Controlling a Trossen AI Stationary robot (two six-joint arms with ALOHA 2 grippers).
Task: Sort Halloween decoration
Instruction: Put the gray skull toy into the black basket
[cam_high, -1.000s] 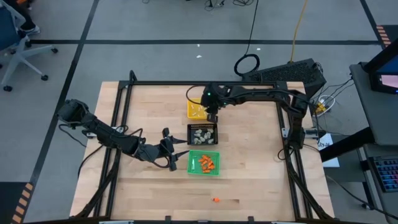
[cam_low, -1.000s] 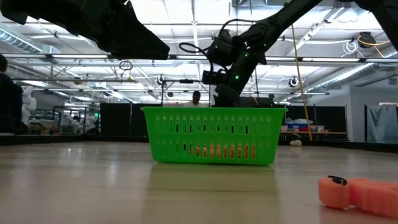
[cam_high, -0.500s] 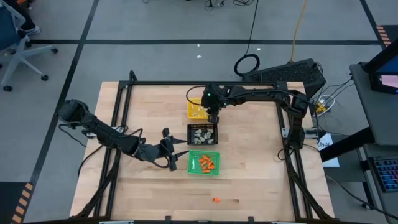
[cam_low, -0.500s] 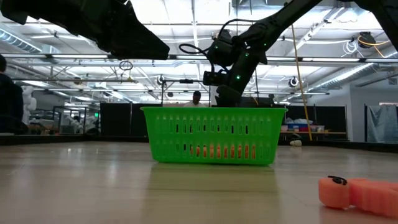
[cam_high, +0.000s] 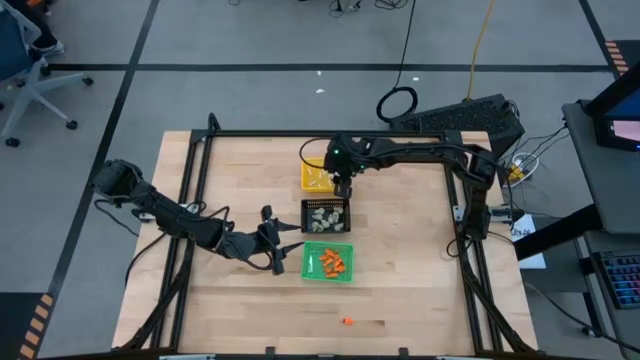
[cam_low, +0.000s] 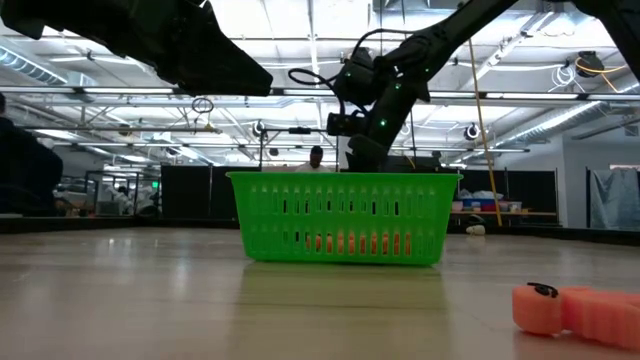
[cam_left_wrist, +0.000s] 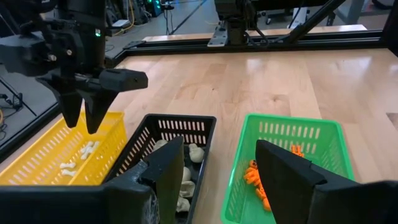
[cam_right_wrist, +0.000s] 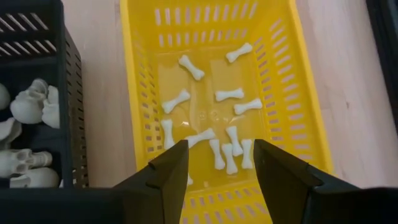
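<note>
Since a moment ago we see almost nothing shifted on the table: both arms and all three trays sit as they did, and only the right gripper (cam_right_wrist: 214, 165) has changed, its fingers now standing apart with nothing between them. It hangs directly over the square yellow slotted plastic tray (cam_right_wrist: 292, 81), pointing down into it, where about a dozen small white bone-shaped sticks (cam_right_wrist: 230, 94) lie scattered on the tray floor. Just beside that tray we find the square black slotted plastic tray (cam_high: 326, 204), which holds the beige-grey skull-like lumps (cam_right_wrist: 28, 106). Next in the row stands the square green slotted plastic tray (cam_high: 312, 249) with a heap of little orange pumpkin bits (cam_high: 334, 262) inside. We see the left gripper (cam_left_wrist: 214, 165) well above the table just beside the green tray, its fingers also apart and empty, aimed across the green and black trays. Well apart from all the trays, near the table's front edge, one stray orange pumpkin piece (cam_high: 346, 322) lies on the pale wooden tabletop (cam_high: 420, 270); in the low view it shows close to the camera.
</note>
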